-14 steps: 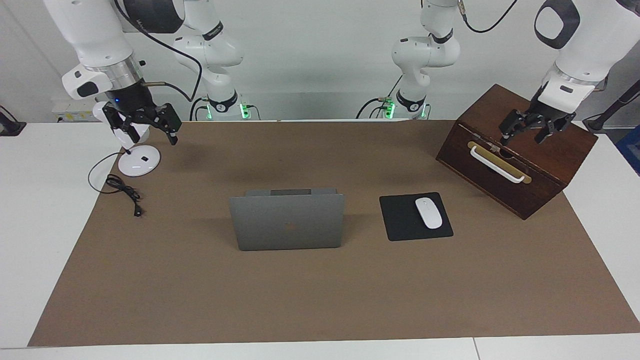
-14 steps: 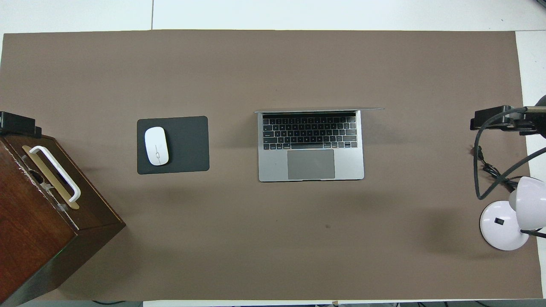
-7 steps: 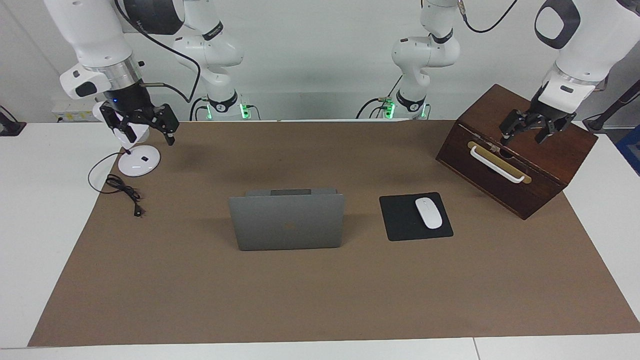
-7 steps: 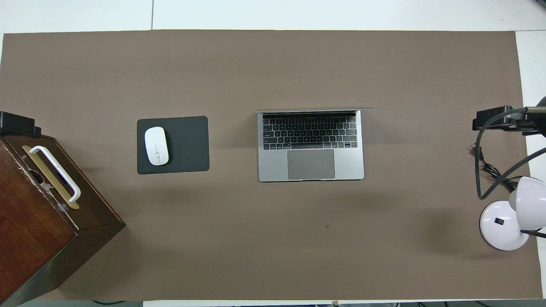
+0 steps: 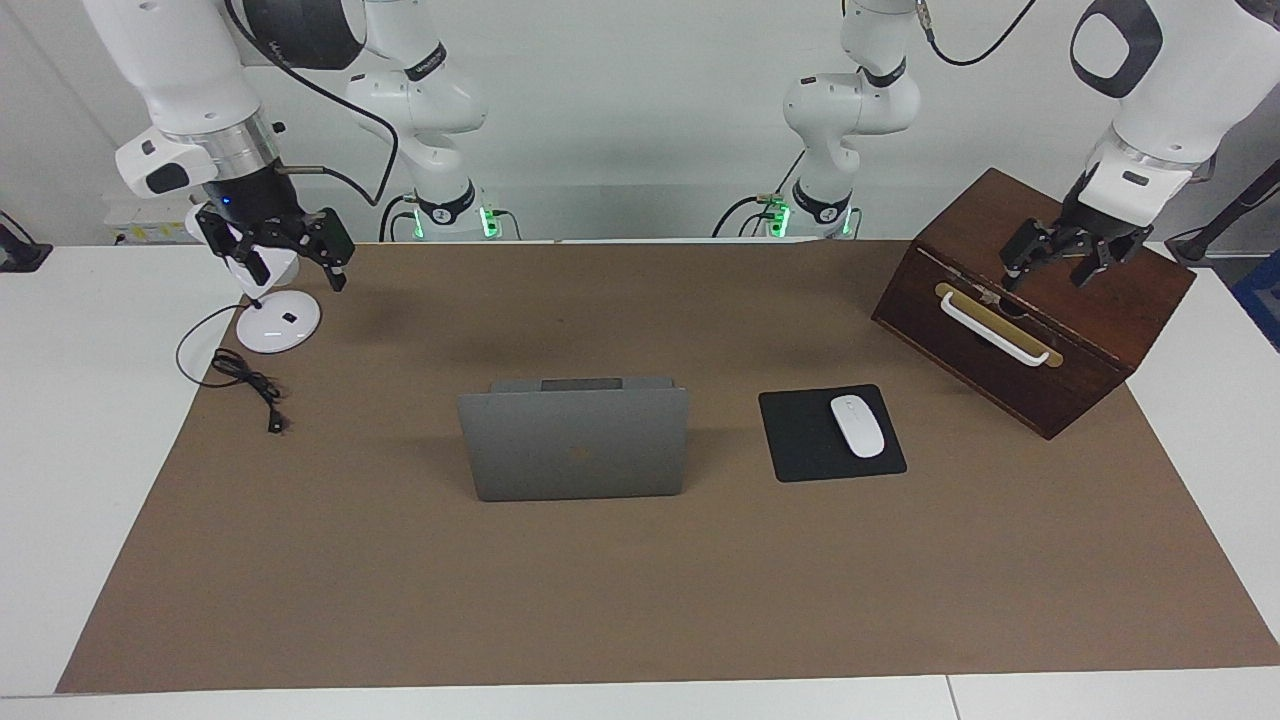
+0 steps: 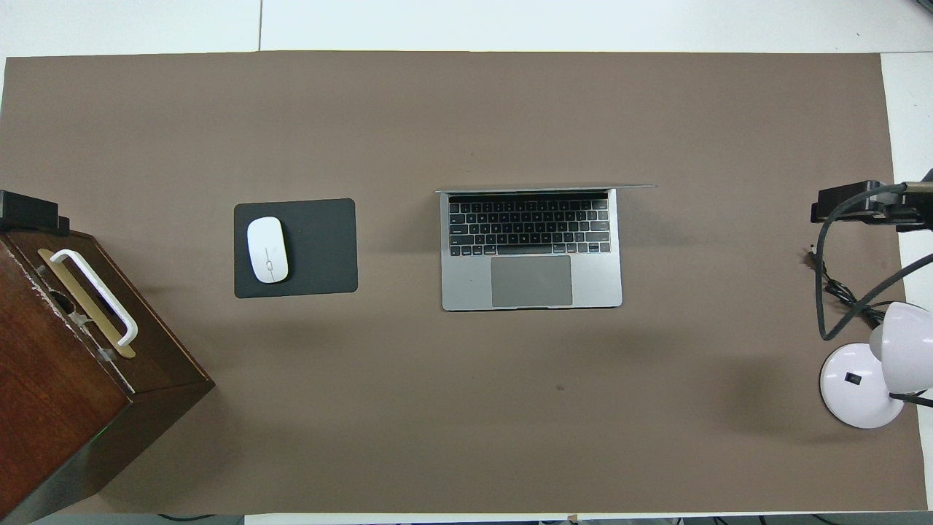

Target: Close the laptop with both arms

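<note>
The silver-grey laptop (image 5: pixel 575 445) (image 6: pixel 532 251) stands open in the middle of the brown mat, its lid upright and its keyboard toward the robots. My right gripper (image 5: pixel 290 262) hangs open and empty over the lamp at the right arm's end of the table. Over the wooden box at the left arm's end hangs my left gripper (image 5: pixel 1048 265), also open and empty. Both grippers are well away from the laptop. In the overhead view only the dark tips of the left gripper (image 6: pixel 29 211) and the right gripper (image 6: pixel 849 205) show at the edges.
A black mouse pad (image 5: pixel 800 440) with a white mouse (image 5: pixel 857 425) lies beside the laptop toward the left arm's end. The brown wooden box (image 5: pixel 1000 370) has a white handle (image 5: pixel 995 330). A white desk lamp (image 5: pixel 278 322) and its black cable (image 5: pixel 245 380) sit at the right arm's end.
Both grippers have hardly moved. The laptop and the other things have not moved.
</note>
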`<control>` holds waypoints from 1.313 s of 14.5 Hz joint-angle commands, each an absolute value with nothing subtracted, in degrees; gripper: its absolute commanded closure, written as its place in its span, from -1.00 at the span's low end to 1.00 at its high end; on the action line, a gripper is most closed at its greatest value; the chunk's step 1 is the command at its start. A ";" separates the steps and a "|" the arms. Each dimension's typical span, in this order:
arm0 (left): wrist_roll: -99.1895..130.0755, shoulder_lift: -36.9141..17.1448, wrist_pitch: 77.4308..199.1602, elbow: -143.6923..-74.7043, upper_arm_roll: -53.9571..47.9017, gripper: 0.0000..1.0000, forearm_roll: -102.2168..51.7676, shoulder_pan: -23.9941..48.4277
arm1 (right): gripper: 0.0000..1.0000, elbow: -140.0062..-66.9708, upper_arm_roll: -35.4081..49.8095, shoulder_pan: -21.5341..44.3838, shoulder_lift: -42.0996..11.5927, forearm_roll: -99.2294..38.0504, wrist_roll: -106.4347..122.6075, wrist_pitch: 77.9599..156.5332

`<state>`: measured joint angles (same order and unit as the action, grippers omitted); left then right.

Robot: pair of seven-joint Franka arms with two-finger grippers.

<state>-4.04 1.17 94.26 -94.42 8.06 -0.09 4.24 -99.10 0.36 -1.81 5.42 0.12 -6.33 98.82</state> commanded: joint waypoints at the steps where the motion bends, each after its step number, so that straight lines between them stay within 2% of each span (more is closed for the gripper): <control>1: -3.25 1.41 94.22 -94.04 8.44 -1.00 -1.05 4.57 | -1.00 -100.20 0.79 -2.46 6.59 1.41 -5.19 98.88; 3: -3.08 1.41 94.22 -94.04 8.44 -0.94 -1.14 4.57 | -1.00 -100.20 0.79 -2.46 6.59 1.41 -5.19 98.88; 4: -2.64 1.41 94.31 -94.13 8.44 -0.76 -1.06 4.57 | -1.00 -100.20 0.70 -2.46 6.59 1.41 -5.10 99.05; 6: -2.20 1.41 94.57 -94.04 8.44 -0.12 -1.05 4.57 | -1.00 -100.20 0.70 -2.72 6.59 1.41 -5.10 99.23; 8: -1.32 1.32 94.83 -94.04 8.44 0.82 -1.05 4.57 | -1.00 -100.20 0.70 -2.72 6.59 1.32 -5.10 99.32; 9: -1.32 1.32 95.01 -94.04 8.44 1.00 -1.14 4.48 | -1.00 -100.20 0.70 -2.81 6.50 1.41 -5.10 99.40; 19: -1.23 1.14 96.76 -94.13 8.44 1.00 -2.64 4.39 | -1.00 -99.76 0.70 -4.57 5.98 0.97 -2.11 101.60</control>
<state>-1.83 1.17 95.72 -94.42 8.12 -1.67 4.24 -99.10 0.23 -3.78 5.47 0.13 -3.69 100.16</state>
